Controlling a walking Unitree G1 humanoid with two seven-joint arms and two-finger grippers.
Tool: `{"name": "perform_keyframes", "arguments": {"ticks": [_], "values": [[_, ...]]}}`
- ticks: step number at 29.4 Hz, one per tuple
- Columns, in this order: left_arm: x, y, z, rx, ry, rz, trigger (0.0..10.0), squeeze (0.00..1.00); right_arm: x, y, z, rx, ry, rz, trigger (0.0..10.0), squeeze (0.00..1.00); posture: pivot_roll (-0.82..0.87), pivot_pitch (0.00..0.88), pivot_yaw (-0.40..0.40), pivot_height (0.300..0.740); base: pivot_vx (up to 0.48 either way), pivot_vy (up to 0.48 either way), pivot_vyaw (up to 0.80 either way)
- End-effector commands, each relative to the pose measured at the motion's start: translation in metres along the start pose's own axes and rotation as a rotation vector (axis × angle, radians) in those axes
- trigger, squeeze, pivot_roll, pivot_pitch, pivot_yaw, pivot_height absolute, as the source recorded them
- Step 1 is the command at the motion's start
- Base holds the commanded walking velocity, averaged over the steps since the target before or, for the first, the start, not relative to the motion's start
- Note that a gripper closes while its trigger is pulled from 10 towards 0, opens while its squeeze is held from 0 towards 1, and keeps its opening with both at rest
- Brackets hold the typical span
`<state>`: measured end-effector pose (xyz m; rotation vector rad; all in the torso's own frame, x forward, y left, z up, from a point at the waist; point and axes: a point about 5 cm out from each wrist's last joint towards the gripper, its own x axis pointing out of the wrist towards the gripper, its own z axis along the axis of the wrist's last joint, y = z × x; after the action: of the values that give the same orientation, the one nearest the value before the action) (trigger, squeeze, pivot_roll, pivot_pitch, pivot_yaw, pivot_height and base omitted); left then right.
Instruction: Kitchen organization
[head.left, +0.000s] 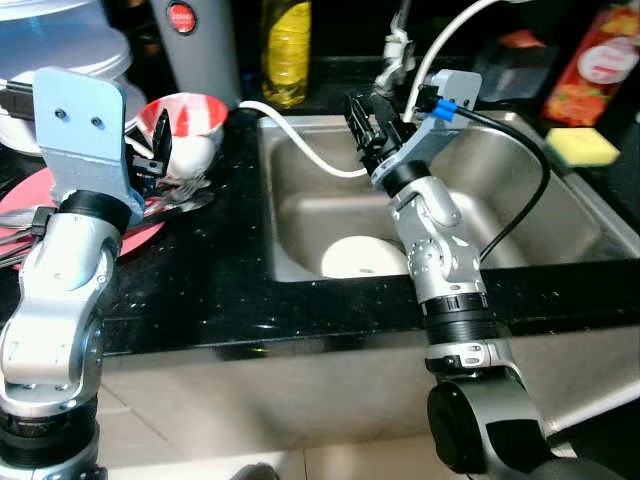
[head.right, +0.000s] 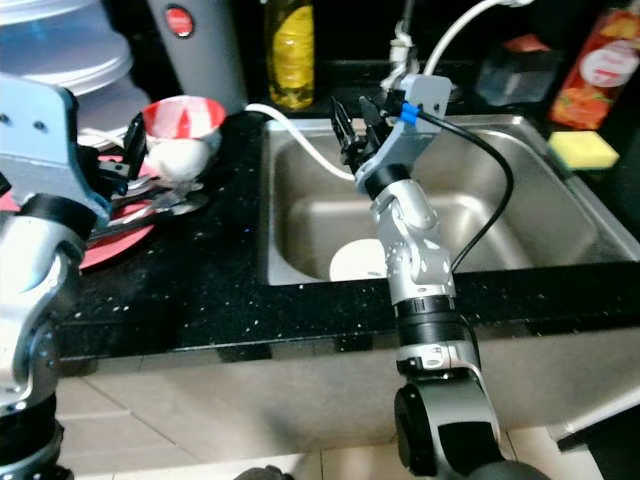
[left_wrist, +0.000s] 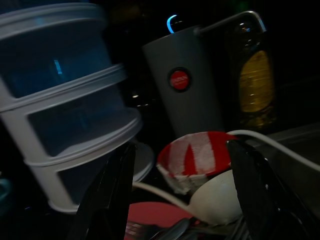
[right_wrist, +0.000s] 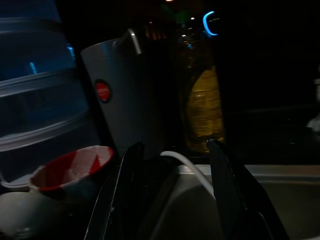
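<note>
Red bowl (head.left: 183, 118) beyond open left gripper (left_wrist: 182, 200) fingers

Sink (head.left: 570, 215) set into table (head.left: 220, 285), right of centre; plate (head.left: 362, 258) inside. Bowl (head.left: 185, 125) on table left of sink. Canister (head.left: 198, 45) and bottle (head.left: 286, 50) behind. Sponge (head.left: 581, 147) at sink's right rim.
</note>
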<state>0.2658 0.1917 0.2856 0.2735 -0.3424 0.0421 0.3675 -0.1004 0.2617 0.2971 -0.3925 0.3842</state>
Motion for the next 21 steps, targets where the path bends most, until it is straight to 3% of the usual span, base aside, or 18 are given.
{"name": "perform_keyframes", "arguments": {"ticks": [1,15,21], "values": [[0.0008,-0.0016,-0.0047,0.003,0.016,0.000,10.0,0.00,0.0001,-0.0008,-0.0006,0.003,0.008,-0.008,10.0,0.00,0.19,0.014,-0.024,0.740,0.000,0.000,0.71],[0.0033,-0.0040,-0.0085,-0.003,0.019,-0.006,10.0,0.00,-0.0012,-0.0040,0.0004,-0.007,0.008,-0.020,10.0,0.00,0.18,0.011,-0.023,0.740,0.000,0.000,0.72],[0.0035,-0.0029,-0.0100,-0.005,0.022,-0.003,10.0,0.00,-0.0012,-0.0047,-0.0001,0.007,0.015,-0.030,10.0,0.00,0.18,0.015,-0.024,0.740,0.000,0.000,0.09]]}}
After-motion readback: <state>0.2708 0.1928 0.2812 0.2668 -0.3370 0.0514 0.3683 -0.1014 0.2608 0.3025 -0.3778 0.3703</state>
